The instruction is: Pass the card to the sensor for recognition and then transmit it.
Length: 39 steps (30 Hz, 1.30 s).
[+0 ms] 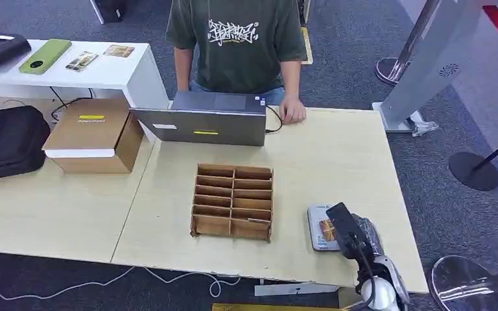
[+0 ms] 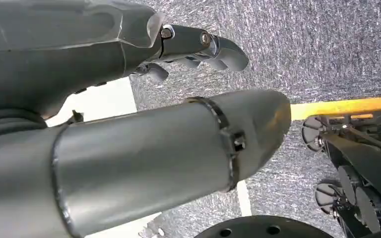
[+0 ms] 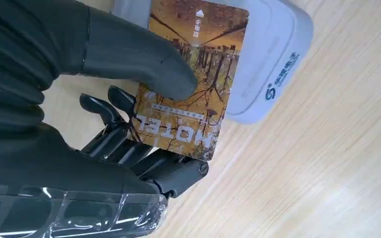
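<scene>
The card (image 3: 193,79), brown with trees on it, is pinched by the right hand (image 3: 129,99) over the white sensor (image 3: 273,54). That is at the lower right of the desk (image 1: 337,162). The left hand (image 2: 198,47) holds nothing, fingers a little curled.

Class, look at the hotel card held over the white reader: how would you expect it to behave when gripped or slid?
The card looks thin yet stiff: it juts flat from the right hand without drooping. Its glossy printed face suggests it may slip between thumb and fingers. Lying flat on the reader, it would probably be hard to lift again.
</scene>
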Tool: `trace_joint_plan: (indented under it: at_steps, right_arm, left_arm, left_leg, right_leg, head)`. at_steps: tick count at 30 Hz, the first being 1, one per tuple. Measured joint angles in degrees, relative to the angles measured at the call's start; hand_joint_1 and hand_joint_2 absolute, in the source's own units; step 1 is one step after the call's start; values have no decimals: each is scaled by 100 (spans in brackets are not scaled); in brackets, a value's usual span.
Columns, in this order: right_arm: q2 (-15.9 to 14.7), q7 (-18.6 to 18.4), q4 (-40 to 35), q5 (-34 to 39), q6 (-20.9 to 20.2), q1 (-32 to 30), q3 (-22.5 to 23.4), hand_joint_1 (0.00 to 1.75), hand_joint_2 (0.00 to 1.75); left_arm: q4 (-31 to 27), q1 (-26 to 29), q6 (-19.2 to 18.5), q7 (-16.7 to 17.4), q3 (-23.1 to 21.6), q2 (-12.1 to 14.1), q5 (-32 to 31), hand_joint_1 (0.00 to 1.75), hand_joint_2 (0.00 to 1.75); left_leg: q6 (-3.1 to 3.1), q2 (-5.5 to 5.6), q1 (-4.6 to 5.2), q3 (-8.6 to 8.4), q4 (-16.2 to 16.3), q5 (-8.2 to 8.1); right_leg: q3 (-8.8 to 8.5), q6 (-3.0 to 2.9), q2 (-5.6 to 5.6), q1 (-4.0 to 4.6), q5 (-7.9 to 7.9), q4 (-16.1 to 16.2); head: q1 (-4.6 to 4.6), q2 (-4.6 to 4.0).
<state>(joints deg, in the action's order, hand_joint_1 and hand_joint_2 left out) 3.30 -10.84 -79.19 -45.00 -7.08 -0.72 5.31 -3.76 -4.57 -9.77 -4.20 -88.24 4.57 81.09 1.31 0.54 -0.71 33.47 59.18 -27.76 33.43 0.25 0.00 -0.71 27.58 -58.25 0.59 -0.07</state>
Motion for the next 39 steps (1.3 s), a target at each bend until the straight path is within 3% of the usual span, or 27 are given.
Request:
trace_joint_plan:
  at_steps: [18, 22, 28, 32, 34, 39]
  right_arm:
    - [-31, -7, 179, -87, -199, 205, -310, 175, 175]
    - [-50, 115, 120, -89, -44, 199, -339, 175, 175]
    - [-15, 903, -390, -254, 1492, 195, -356, 175, 175]
    - [63, 1184, -922, -1050, 2735, 182, -356, 175, 175]
    - [87, 1222, -1120, -1205, 3068, 197, -341, 175, 175]
    - [138, 1110, -1351, -1775, 3460, 202, -286, 175, 175]
  left_arm:
    - [0, 3, -7, 2, 0, 9, 85, 0, 0]
    - [0, 5, 2, 0, 0, 7, 103, 0, 0]
    - [0, 21, 46, -120, 0, -59, 188, 0, 0]
    - [0, 18, 101, -173, 0, -125, 190, 0, 0]
    - [0, 14, 101, -181, 0, -133, 192, 0, 0]
    - [0, 12, 105, -184, -2, -140, 188, 0, 0]
  left_leg:
    - [0, -1, 0, -13, 0, 0]
    - [1, -1, 0, -13, 0, 1]
    - [0, 1, 3, -9, 0, 1]
    - [0, 1, 4, -9, 0, 0]
    - [0, 1, 4, -9, 0, 0]
    - [0, 1, 3, -10, 0, 0]
  right_leg:
    - [-12, 0, 3, 0, 0, 0]
    - [-12, -1, 3, 0, -1, 0]
    - [-12, 0, -1, 0, 0, -1]
    - [-10, 0, 0, -1, 0, 0]
    - [-10, 0, 0, -1, 0, 0]
    - [-10, 0, 0, -1, 0, 0]
  head:
    - [0, 0]
    - [0, 0]
    - [0, 0]
    - [2, 0]
    - [0, -2]
    - [2, 0]
